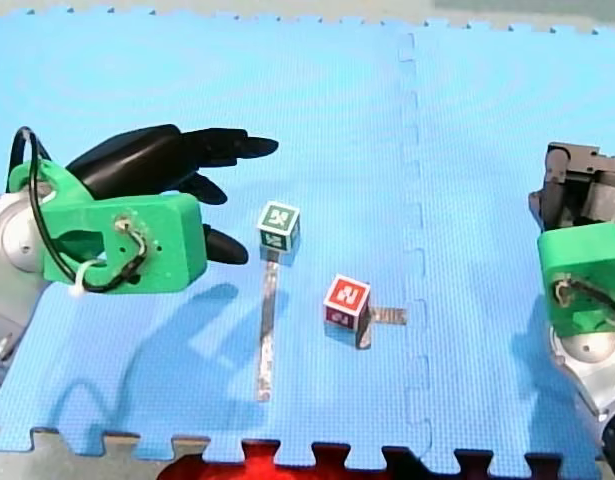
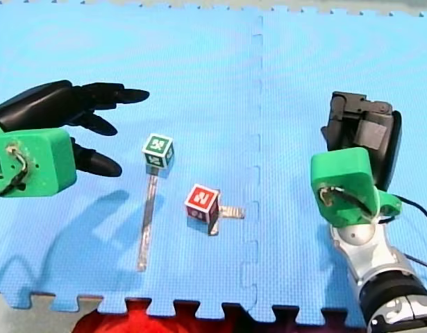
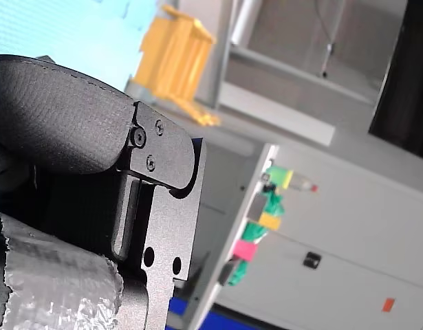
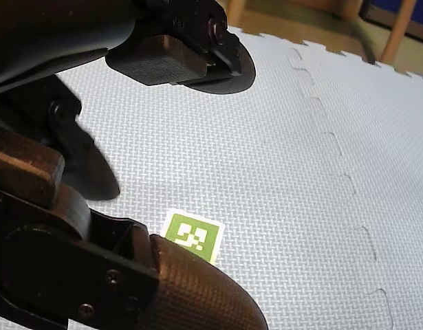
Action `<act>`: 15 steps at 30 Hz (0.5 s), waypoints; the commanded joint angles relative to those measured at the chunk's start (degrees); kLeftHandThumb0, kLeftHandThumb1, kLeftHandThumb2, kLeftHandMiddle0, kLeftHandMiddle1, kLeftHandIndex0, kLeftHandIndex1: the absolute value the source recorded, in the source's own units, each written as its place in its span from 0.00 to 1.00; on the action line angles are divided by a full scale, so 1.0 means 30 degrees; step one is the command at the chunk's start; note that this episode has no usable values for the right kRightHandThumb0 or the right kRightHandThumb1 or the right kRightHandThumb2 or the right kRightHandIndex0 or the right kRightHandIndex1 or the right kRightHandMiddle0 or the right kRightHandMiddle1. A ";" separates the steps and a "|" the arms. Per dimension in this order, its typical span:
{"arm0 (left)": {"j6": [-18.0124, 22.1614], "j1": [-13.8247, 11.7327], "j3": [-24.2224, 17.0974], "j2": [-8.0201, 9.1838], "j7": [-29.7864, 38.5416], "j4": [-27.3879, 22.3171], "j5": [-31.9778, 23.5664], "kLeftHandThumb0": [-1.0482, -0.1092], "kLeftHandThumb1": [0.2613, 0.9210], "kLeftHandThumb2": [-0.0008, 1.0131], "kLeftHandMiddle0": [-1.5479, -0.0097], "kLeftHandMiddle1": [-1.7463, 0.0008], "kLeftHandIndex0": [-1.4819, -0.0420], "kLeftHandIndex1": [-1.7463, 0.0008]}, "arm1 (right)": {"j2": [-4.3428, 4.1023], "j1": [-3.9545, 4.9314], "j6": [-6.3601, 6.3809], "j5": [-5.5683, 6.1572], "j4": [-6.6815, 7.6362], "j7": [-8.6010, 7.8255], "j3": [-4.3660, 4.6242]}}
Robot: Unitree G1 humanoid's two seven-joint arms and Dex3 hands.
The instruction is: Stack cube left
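A white blocky marker is carried on top of the green cube (image 1: pixel 279 226), set on the blue foam mat (image 1: pixel 467 120), and of the red cube (image 1: pixel 346 301), nearer and to its right. The left hand (image 1: pixel 167 160), released, is held left of the green cube. Of the right hand (image 2: pixel 359 132), at the mat's right, the state cannot be told. The green cube's marker is shown closest in the second wrist view.

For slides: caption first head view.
Open left robot hand beside green tagged cube; red tagged cube apart on blue foam mat; right robot hand far right.
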State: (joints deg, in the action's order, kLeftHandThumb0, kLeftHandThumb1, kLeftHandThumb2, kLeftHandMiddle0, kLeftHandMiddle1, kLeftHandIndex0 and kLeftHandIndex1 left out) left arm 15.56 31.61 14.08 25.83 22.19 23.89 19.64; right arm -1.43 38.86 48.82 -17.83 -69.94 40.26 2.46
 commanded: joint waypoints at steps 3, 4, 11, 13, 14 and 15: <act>0.0362 -0.0227 -0.0232 -0.0051 -0.0266 0.0486 -0.0220 0.00 0.94 0.00 0.30 0.83 0.71 0.98 | 0.0010 -0.0156 -0.0012 0.0053 -0.0014 0.0043 -0.0048; 0.0454 -0.0241 -0.0370 -0.0047 -0.0196 0.0603 -0.0437 0.00 0.94 0.00 0.32 0.84 0.71 0.98 | 0.0027 -0.0172 -0.0054 0.0079 -0.0022 0.0020 -0.0064; 0.1044 0.0164 -0.0724 -0.0861 -0.2961 0.2820 0.0091 0.00 0.94 0.01 0.35 0.86 0.70 0.99 | 0.0043 -0.0190 -0.0074 0.0145 -0.0103 -0.0090 -0.0122; 0.1667 0.0803 -0.0741 -0.1304 -0.3937 0.4745 0.0135 0.00 0.94 0.00 0.32 0.77 0.60 0.97 | 0.0014 -0.0193 -0.0057 0.0174 -0.0116 -0.0139 -0.0154; 0.1866 0.1199 -0.0689 -0.1502 -0.4256 0.5771 0.0189 0.00 0.94 0.00 0.34 0.70 0.56 0.98 | -0.0009 -0.0200 -0.0043 0.0186 -0.0115 -0.0161 -0.0167; 0.2071 0.1585 -0.0647 -0.1701 -0.4568 0.6802 0.0234 0.00 0.93 0.00 0.36 0.58 0.53 0.99 | -0.0038 -0.0213 -0.0025 0.0201 -0.0115 -0.0188 -0.0184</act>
State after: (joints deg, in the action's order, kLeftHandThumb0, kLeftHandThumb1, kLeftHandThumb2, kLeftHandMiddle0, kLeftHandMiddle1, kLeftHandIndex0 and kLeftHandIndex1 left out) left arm 19.29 32.24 12.35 22.93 12.93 33.77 19.64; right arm -1.11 38.50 48.61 -17.63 -70.10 40.04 2.24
